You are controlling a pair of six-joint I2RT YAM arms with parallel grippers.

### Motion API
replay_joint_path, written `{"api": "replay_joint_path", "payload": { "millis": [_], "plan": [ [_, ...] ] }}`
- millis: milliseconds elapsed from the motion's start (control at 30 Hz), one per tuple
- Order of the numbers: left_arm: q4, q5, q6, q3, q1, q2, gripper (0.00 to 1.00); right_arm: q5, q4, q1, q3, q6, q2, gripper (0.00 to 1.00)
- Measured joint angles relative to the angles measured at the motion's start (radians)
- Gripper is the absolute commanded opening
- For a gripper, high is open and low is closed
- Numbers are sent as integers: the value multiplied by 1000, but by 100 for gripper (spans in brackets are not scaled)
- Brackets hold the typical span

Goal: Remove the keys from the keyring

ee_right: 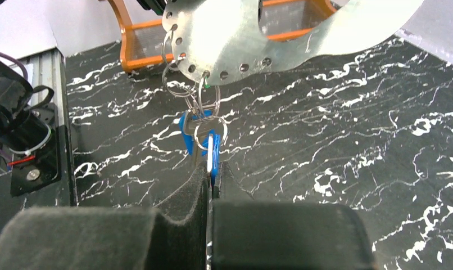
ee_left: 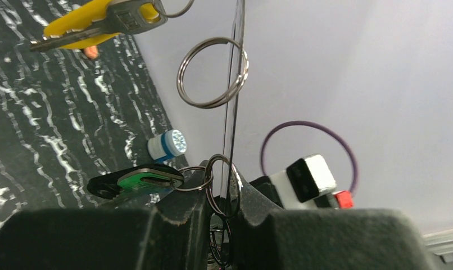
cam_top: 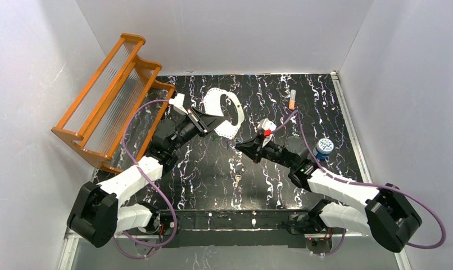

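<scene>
Just right of the orange rack (cam_top: 109, 93), above the bench (cam_top: 348, 112), the left fingers (ee_left: 179, 225) pinch the perforated grey keyring (ee_right: 224, 39), while the right fingers (ee_right: 182, 205) clamp a blue key (ee_right: 213, 160) hanging from it by small split rings (ee_right: 202, 107).

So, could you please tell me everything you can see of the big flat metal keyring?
The large flat silvery metal oval keyring is a thin plate loop with a wide central opening and small holes punched along its rim. It is held above the black marbled table, pinched at its edge by the left claw. From its holes hang small wire split rings; one carries a blue-headed key that the right claw grips.
</scene>
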Motion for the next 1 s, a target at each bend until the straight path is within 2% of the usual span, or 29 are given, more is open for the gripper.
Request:
{"api": "replay_joint_path", "payload": {
  "millis": [200,367,433,500,633,700,833,1000],
  "plan": [
    [0,-59,51,-104,5,-16,0,13,-286,0,78,-71,-58,1],
    [31,-126,18,-233,-3,-26,13,13,-538,10,188,-145,-46,1],
    [57,-159,-14,-282,-4,-45,15,3,-634,16,242,-179,-13,1],
    [80,-200,-44,-328,-4,-60,23,-7,-709,17,299,-212,29,1],
    [93,-271,-67,-397,-2,-72,52,-16,-811,18,406,-269,108,1],
    [82,-306,-66,-433,2,-78,61,-15,-845,14,453,-293,136,1],
    [68,-354,-71,-496,4,-106,71,-16,-909,11,558,-348,206,1],
    [40,-378,-58,-525,7,-158,74,-20,-969,7,663,-420,294,1]
  ]
}}
